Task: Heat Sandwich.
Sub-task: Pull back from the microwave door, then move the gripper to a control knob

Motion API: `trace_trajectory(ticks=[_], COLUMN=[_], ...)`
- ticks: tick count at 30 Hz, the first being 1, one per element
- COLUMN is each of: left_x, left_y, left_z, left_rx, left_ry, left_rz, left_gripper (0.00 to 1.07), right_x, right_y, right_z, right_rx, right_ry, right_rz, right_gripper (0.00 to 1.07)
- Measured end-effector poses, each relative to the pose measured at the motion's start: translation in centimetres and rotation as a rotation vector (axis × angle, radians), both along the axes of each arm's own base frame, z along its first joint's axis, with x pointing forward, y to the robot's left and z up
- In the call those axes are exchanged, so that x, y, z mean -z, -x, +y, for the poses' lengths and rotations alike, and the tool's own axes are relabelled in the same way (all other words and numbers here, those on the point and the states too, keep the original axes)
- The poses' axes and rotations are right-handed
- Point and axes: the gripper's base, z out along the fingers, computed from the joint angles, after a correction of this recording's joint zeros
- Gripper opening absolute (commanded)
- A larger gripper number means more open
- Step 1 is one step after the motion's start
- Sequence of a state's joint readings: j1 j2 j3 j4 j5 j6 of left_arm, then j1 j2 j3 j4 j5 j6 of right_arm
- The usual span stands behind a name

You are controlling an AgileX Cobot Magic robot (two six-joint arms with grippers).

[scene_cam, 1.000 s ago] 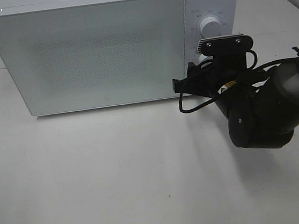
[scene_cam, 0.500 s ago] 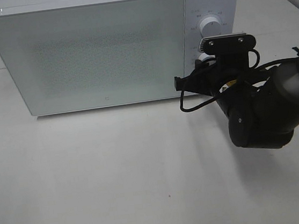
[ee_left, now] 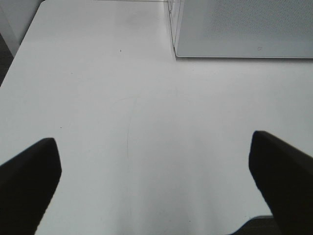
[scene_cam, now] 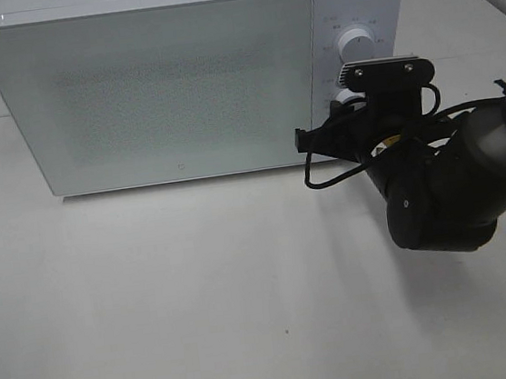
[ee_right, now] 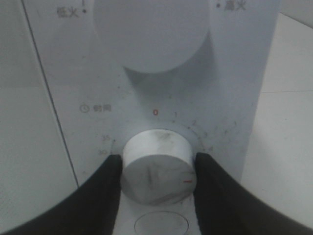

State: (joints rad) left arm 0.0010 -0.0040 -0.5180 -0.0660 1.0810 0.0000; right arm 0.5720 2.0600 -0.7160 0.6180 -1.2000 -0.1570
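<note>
The sandwich is out of view; the white microwave (scene_cam: 168, 89) stands with its frosted door closed. In the right wrist view my right gripper (ee_right: 157, 164) is shut on the lower timer knob (ee_right: 157, 176), one black finger pressed against each side of it. From the exterior high view this gripper (scene_cam: 346, 104) sits at the control panel, its fingers hidden behind the wrist camera mount. My left gripper (ee_left: 152, 147) hangs open over bare white table, with nothing between its fingers (ee_left: 29, 181).
The upper power knob (scene_cam: 356, 45) sits above the held one, and a round button (ee_right: 161, 226) lies just under it. A black cable (scene_cam: 325, 179) loops off the right wrist. The microwave's lower corner (ee_left: 244, 29) shows in the left wrist view.
The right wrist has shifted slightly to the right at the lower knob. Nothing else has moved.
</note>
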Motion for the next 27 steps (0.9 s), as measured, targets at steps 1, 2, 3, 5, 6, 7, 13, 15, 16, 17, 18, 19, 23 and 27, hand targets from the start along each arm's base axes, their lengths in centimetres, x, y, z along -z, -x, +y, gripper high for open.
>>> trace_trajectory(ticks=[1,2,3,5,6,7,13,15,16,17,18,19,23,27], left_x=[0.00,0.00,0.00,0.00,0.00,0.00,0.00,0.00,0.00,0.00,0.00,0.00,0.00,0.00], left_y=[0.00,0.00,0.00,0.00,0.00,0.00,0.00,0.00,0.00,0.00,0.00,0.00,0.00,0.00], left_z=[0.00,0.00,0.00,0.00,0.00,0.00,0.00,0.00,0.00,0.00,0.00,0.00,0.00,0.00], left_rx=[0.000,0.000,0.000,0.000,0.000,0.000,0.000,0.000,0.000,0.000,0.000,0.000,0.000,0.000], left_ry=[0.000,0.000,0.000,0.000,0.000,0.000,0.000,0.000,0.000,0.000,0.000,0.000,0.000,0.000], left_rz=[0.000,0.000,0.000,0.000,0.000,0.000,0.000,0.000,0.000,0.000,0.000,0.000,0.000,0.000], left_gripper=[1.00,1.00,1.00,1.00,1.00,1.00,1.00,1.00,1.00,1.00,1.00,1.00,1.00,1.00], right_x=[0.00,0.00,0.00,-0.01,-0.01,-0.01,-0.03,-0.04,-0.04,-0.04,-0.04,-0.05,-0.06,-0.08], right_y=[0.00,0.00,0.00,0.00,0.00,0.00,-0.03,-0.03,-0.03,-0.03,-0.03,-0.04,-0.04,-0.04], right_z=[0.01,0.01,0.01,0.03,0.05,0.05,0.11,0.12,0.12,0.12,0.12,0.12,0.12,0.11], right_rx=[0.006,0.006,0.010,0.026,0.030,0.030,0.068,0.096,0.096,0.106,0.114,0.130,0.162,0.187], right_ry=[-0.031,-0.031,-0.053,-0.141,-0.168,-0.168,-0.402,-0.546,-0.546,-0.593,-0.628,-0.707,-0.861,-0.979], right_rz=[0.000,0.000,0.001,0.002,0.002,0.002,0.006,0.009,0.009,0.010,0.011,0.012,0.015,0.016], right_gripper=[0.15,0.15,0.15,0.15,0.15,0.15,0.16,0.16,0.16,0.16,0.16,0.17,0.17,0.17])
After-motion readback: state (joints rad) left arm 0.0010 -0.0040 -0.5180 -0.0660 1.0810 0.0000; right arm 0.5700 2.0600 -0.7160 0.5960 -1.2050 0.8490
